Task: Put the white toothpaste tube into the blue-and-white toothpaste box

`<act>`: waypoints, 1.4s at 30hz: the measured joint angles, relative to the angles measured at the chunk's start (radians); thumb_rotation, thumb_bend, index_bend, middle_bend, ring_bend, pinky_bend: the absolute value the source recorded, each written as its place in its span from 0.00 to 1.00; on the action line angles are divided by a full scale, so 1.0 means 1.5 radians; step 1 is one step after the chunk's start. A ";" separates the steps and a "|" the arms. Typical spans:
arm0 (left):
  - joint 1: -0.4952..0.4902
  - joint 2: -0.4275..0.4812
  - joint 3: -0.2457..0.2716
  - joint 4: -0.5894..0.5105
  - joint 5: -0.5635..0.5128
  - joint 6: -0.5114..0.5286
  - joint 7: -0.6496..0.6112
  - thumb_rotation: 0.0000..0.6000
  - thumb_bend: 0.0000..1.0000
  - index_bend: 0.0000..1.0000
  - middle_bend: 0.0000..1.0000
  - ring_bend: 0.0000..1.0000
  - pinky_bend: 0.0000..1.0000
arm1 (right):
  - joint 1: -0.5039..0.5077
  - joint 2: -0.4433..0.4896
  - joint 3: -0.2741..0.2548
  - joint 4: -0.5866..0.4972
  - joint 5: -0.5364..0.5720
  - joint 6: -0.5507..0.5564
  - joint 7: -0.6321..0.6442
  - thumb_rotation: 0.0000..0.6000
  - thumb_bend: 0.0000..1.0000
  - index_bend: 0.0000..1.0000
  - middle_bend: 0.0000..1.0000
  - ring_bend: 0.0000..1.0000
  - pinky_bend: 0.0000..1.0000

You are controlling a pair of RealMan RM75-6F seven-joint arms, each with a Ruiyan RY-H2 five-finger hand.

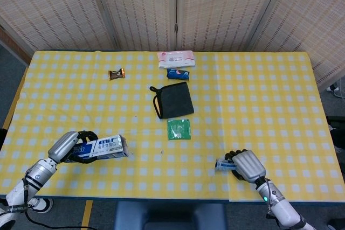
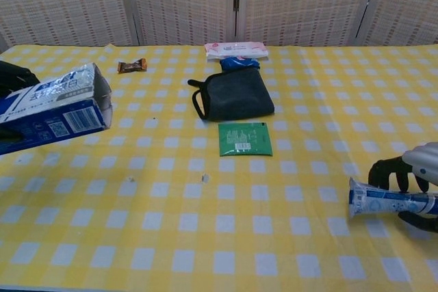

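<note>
Right hand (image 1: 246,165) gripped your toothpaste tube (image 2: 387,203) at near table (image 1: 259,106) edge, crosswise, flat end leftward | left hand (image 1: 67,145) held box (image 1: 103,147), opening rightward | tube's cap end hidden.

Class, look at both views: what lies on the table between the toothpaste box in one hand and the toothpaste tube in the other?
Only bare checked tablecloth lies between the box and the tube; the head view shows it best.

Looks like a staged test room to us, not a real home: woven screen panels (image 1: 178,9) well beyond both hands, yellow checked tablecloth (image 1: 259,100) w/ random household bits.
</note>
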 measured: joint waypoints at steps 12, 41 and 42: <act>0.003 0.000 -0.004 -0.010 -0.010 0.000 0.014 1.00 0.22 0.55 0.49 0.43 0.52 | -0.027 0.009 0.017 0.011 -0.080 0.130 0.121 1.00 0.43 0.79 0.65 0.54 0.67; 0.006 -0.048 -0.083 -0.195 -0.160 -0.019 0.179 1.00 0.22 0.57 0.51 0.46 0.54 | -0.009 -0.123 0.189 0.041 -0.108 0.419 0.869 1.00 0.43 0.80 0.65 0.53 0.68; 0.006 -0.062 -0.087 -0.204 -0.166 -0.017 0.194 1.00 0.22 0.57 0.51 0.46 0.54 | -0.008 -0.125 0.195 0.036 -0.101 0.420 0.885 1.00 0.43 0.80 0.65 0.53 0.68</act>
